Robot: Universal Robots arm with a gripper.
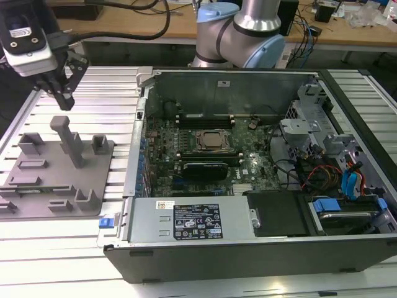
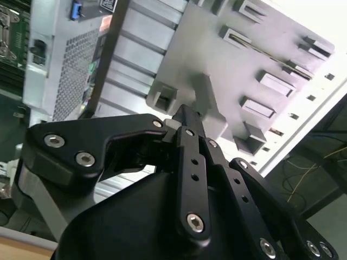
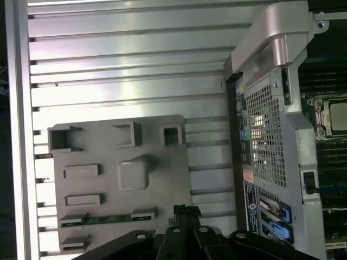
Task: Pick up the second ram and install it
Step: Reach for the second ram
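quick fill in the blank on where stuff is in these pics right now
1. The second ram lies in a slot of the ___ fixture plate.
2. The end effector holds ___.
3. The computer case stands toward the exterior view's ___ of the fixture plate.
Missing words: gray; nothing; right.

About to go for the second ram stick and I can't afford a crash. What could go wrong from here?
1. The tool looks shut above the gray tray; lowering it that way could hit the second ram lying low in its slot.
2. The tray's tall post stands close below the tool, so a sideways move may clip it.
3. The case wall could catch a low carry.
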